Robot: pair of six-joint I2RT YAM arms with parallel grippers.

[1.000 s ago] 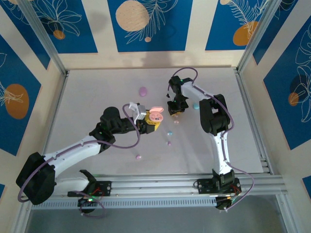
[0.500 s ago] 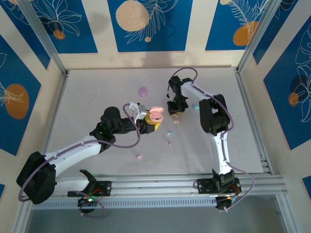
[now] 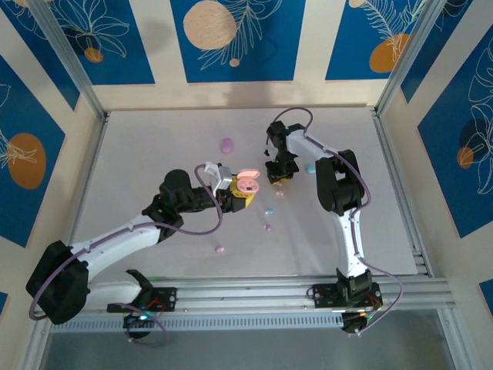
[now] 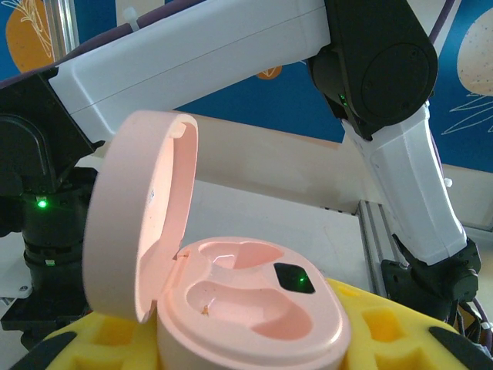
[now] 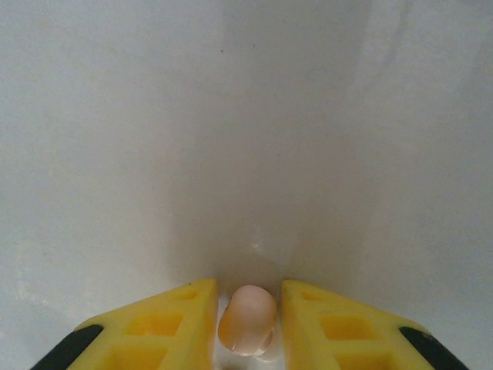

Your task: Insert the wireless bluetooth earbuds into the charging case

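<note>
Closing on a pink earbud (image 5: 248, 317), right end effector (image 3: 277, 174) has the open pink charging case (image 4: 231, 343), clamped in left end effector (image 3: 235, 193), just to its left. Centre bud over an empty well (image 4: 258, 304); descend slowly.

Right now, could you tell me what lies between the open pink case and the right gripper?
Only bare table separates the pink case from the right gripper, in the top external view.
</note>
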